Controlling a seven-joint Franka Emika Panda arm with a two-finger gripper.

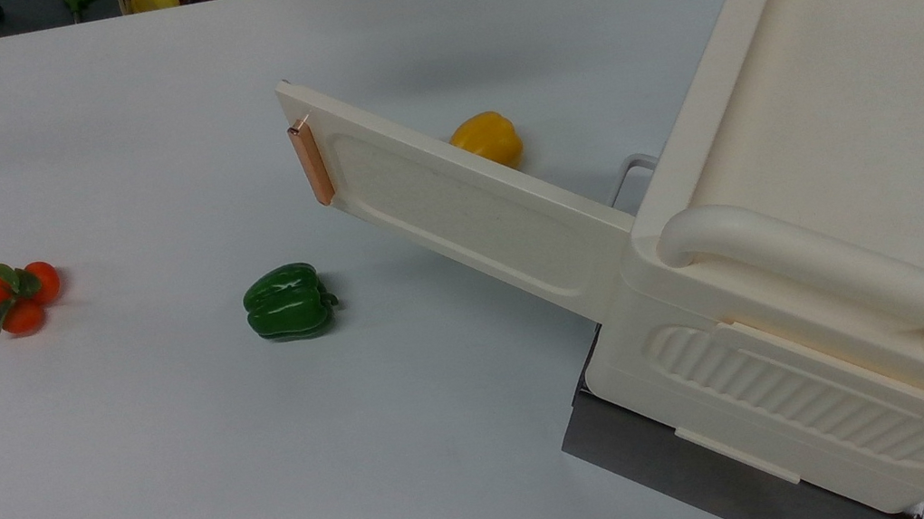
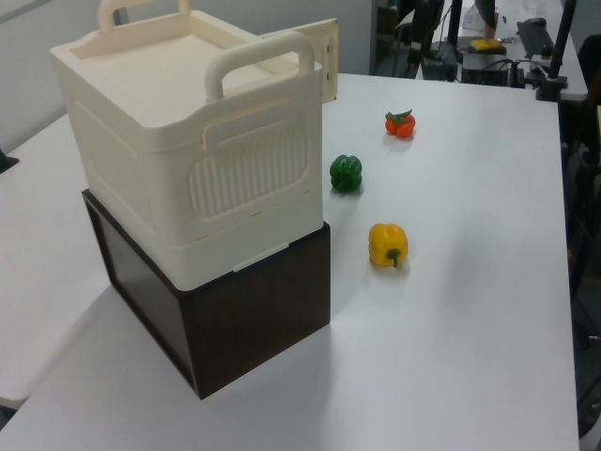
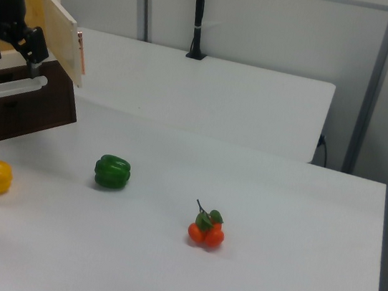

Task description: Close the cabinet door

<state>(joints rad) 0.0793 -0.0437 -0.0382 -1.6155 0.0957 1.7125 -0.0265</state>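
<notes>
In right view, gripper beside swung-out cabinet door; handle in top view.

Matt cream plastic cabinet, ribbed on one side, is seen on a dark wood-grain base. Smooth cream plastic cabinet door is fitted with a copper-coloured metallic bar handle. Glossy green pepper; white matt table.

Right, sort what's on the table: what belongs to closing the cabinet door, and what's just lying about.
Belongs to the job:
cabinet door, standing open
cabinet
gripper

Just lying about:
green bell pepper
yellow bell pepper
tomato cluster
</notes>
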